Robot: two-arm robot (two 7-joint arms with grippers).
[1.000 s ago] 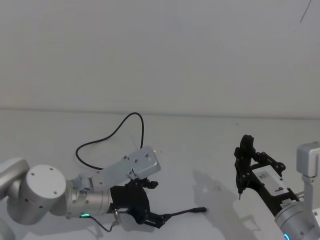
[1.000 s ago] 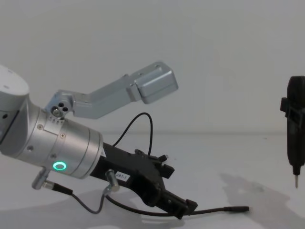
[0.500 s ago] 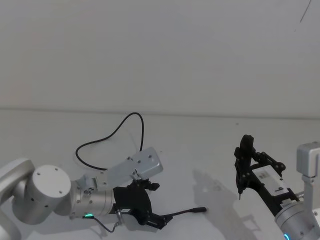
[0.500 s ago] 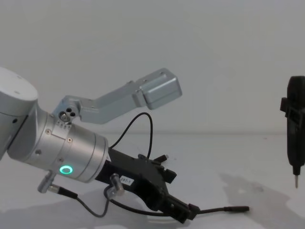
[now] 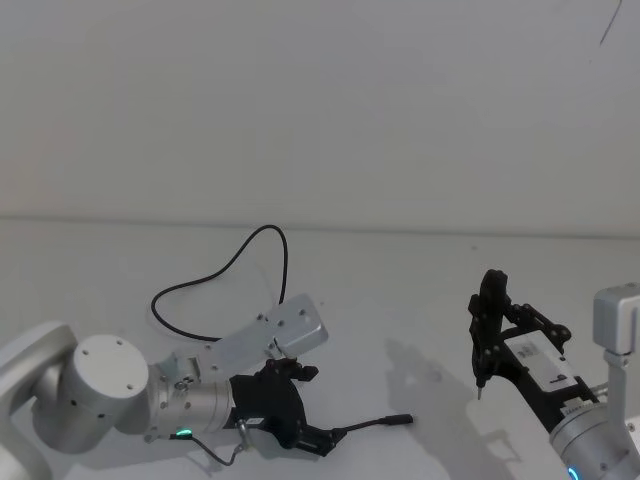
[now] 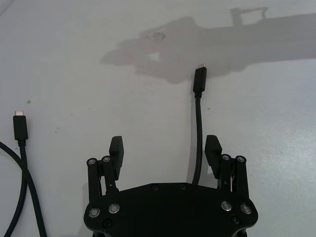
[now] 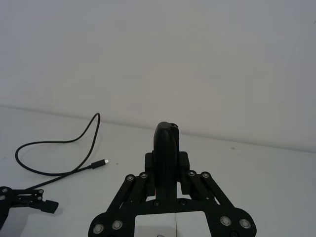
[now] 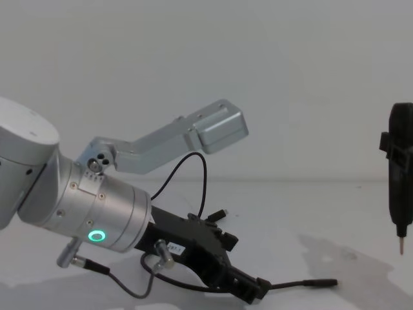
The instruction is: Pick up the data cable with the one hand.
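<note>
The black two-jaw left gripper (image 6: 164, 145), on a thick silver wrist with a green glowing ring, sits low over the white table (image 5: 400, 280). Its jaws are spread wide and clamp nothing. The long, thin black data cable (image 6: 199, 113) lies flat on the table and runs straight out between the spread fingers. It is much closer to one finger (image 6: 212, 148) than to the other, and seems just short of touching it. One slim plug (image 6: 200, 79) rests a little ahead of the fingertips. The rest of the cord loops away behind the palm, and its second plug (image 6: 19, 123) lies outside the jaws, well apart from them.

The cord looks light and limp, so I expect it to sag and trail on both sides once lifted. Its thin, smooth jacket could roll or slip from pads that are not fully closed. The best hold is probably the stretch just behind the near plug, where the cord is stiffer.

The right gripper (image 7: 167, 170) hangs raised, well off to the left gripper's right, closed on a black pen-shaped tool (image 8: 401, 174) with a thin metal tip
</note>
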